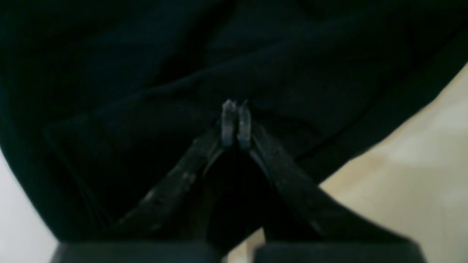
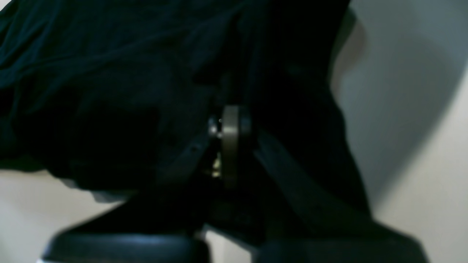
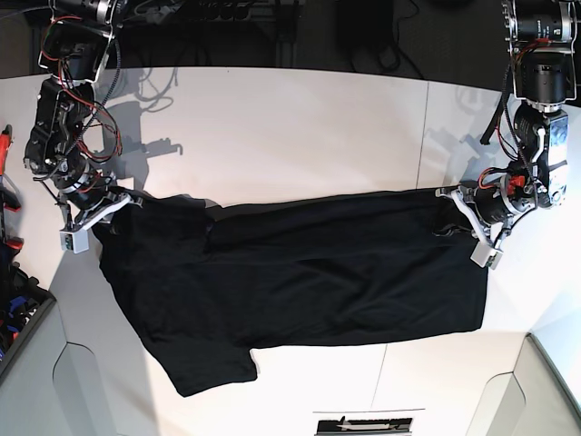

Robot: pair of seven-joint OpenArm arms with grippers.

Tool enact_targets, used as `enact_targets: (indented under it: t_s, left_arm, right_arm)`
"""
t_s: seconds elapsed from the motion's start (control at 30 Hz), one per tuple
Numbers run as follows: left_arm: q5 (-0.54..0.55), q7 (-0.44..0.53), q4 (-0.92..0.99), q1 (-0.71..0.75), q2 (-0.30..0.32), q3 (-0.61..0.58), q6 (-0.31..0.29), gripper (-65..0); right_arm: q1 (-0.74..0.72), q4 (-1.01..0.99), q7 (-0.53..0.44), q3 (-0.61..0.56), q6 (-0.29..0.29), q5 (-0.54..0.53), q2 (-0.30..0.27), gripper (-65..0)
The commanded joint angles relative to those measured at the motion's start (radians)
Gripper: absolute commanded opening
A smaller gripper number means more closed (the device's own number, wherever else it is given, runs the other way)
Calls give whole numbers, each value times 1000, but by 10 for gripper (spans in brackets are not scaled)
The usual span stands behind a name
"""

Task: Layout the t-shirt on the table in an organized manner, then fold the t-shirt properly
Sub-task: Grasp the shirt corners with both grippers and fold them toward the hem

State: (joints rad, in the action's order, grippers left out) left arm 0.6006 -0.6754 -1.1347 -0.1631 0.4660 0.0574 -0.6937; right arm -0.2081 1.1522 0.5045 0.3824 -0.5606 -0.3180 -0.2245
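T-shirt (image 3: pixel 309 272) is stretched wide across the tabletop (image 3: pixel 272 127), strung between the 2 grippers along its far edge. Left gripper (image 3: pixel 467 213) sits at the shirt's corner on the base view's right; left wrist view shows its jaws pressed together, tips (image 1: pixel 236 120) buried in black cloth, so it's clamped on the t-shirt. Right gripper (image 3: pixel 100 213) is at the opposite far corner, base view's left; right wrist view shows it (image 2: pixel 230 128) closed with fabric bunched around the jaws, also gripping the t-shirt.

Cloth: matte black, soft, shallow wrinkles running lengthwise between the 2 pinch points. Far edge roughly straight, near edge straight on the right, then a sleeve-like flap (image 3: pixel 209 363) hangs toward the near-left. Rest of the shirt lies flat on the surface.

Tabletop: white, matte, flat, thin dark seam (image 3: pixel 424 136) crossing it on the right. Grey angled panels (image 3: pixel 36 363) at the near corners.
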Motion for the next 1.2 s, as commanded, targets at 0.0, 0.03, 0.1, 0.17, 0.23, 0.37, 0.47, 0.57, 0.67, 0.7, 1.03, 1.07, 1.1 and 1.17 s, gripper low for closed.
enact_targets:
  t_s: [0.0, 0.03, 0.1, 0.17, 0.23, 0.37, 0.47, 0.57, 0.67, 0.7, 1.03, 1.07, 1.1, 1.17]
  left_arm:
    - [-13, -21, -11, -8, 24, 1, -4, -650]
    - [-13, -30, -20, -2, 32, 1, -4, -650]
    - [-10, -47, -48, 23, 53, 1, -4, -650]
    - [33, -52, -87, 64, 76, 1, -4, -650]
    - [72, -71, -137, 104, 86, 1, -4, -650]
    - [114, -109, -282, 196, 86, 1, -4, -650]
    - [121, -126, -390, 287, 86, 7, -4, -650]
    - [120, -138, -460, 371, 86, 28, -4, -650]
    - [122, -137, -511, 443, 86, 74, -4, -650]
    - [129, -137, -530, 466, 85, 92, -4, -650]
    - [195, -109, -705, 557, 85, 212, -4, -650]
    - [195, -99, -705, 548, 85, 226, -4, -650]
    - [189, -99, -705, 533, 85, 238, -4, -650]
    - [166, -100, -704, 494, 86, 259, -4, -650]
  right_arm:
    - [3, 22, 16, 0, -1, -1, -20, -650]
    - [21, 40, 21, 0, -1, -15, -28, -650]
    - [75, 95, 42, 1, -1, -42, -46, -650]
    - [137, 161, 66, 3, -1, -69, -63, -650]
    - [195, 222, 76, 3, -1, -92, -77, -650]
    - [297, 327, 80, 4, -1, -101, -103, -650]
    - [380, 393, 80, 9, -1, -112, -135, -650]
    - [452, 453, 80, 28, 0, -120, -158, -650]
    - [496, 497, 85, 56, -1, -119, -163, -650]
    - [510, 507, 88, 66, -1, -120, -163, -650]
    - [536, 520, 95, 118, -1, -215, -173, -650]
    - [533, 520, 94, 118, -1, -235, -178, -650]
    - [525, 520, 95, 119, 0, -253, -180, -650]
    - [496, 520, 95, 130, 2, -276, -179, -650]
